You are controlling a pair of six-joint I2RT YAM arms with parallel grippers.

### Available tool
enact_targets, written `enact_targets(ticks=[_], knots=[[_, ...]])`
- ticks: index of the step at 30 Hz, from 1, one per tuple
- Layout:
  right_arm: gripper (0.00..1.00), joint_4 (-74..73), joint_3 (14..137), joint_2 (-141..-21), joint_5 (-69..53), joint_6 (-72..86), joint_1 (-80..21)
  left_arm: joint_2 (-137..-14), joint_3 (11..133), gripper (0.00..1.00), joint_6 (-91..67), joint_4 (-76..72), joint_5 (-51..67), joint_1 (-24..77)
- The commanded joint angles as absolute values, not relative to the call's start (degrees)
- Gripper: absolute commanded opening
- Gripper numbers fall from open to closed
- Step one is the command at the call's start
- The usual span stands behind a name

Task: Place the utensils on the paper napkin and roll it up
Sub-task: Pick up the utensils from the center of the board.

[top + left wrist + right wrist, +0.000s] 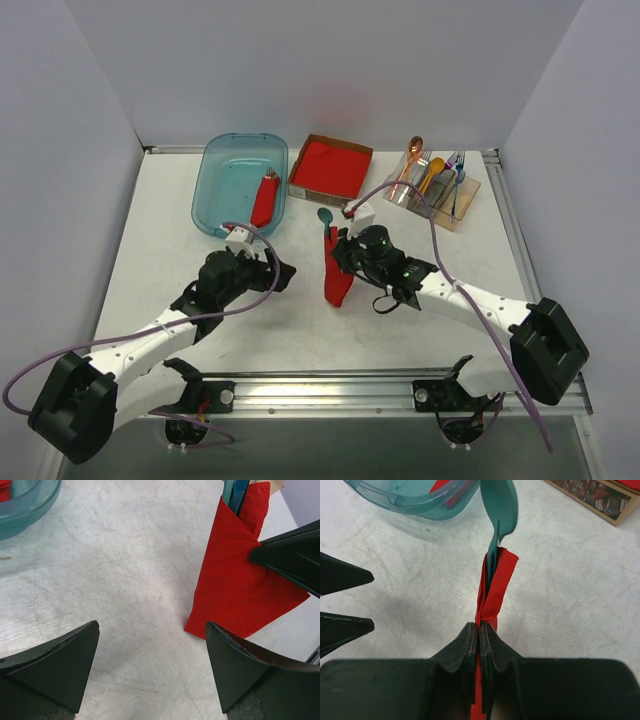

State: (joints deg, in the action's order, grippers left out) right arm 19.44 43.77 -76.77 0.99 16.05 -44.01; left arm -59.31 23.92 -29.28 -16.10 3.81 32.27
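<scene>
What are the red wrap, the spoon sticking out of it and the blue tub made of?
Red wrap: thin matte paper, judging by its sharp creases. Spoon: smooth teal plastic, probably; its bowl has a soft sheen. Tub: likely clear blue-tinted plastic, since the table shows through.

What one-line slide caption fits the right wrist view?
Right pincer shut on the red napkin, teal spoon poking out.

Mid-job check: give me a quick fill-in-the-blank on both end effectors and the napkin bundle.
The right end effector is ___ on the paper napkin.
The left end effector stands ___ and holds nothing.
The spoon poking out of the napkin's top is ___ in colour.
Missing words: shut; open; teal.
</scene>
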Motion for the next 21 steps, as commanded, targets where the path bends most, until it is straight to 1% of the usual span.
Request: enact_targets(ticks=[1,6,12,21], knots=[[0.0,21.4,45.4,-72.6,1.2,14.8,-44.6,-58.2,22.9,0.96,-29.2,-24.7,7.1,31.3],[0.0,20.7,45.7,-70.8,1.7,14.9,-45.0,-60.1,21.4,0.97,-29.9,-31.6,9.6,31.3],[0.0,19.9,47.5,-69.0,1.6,15.2,-45.8,-61.2,21.3,0.97,-30.1,-36.2,10.7,31.3],[0.0,16.4,51.0,-64.9,0.4,14.8,-46.7,-60.5,26.1,0.97,-28.9,-35.9,16.9,31.2]])
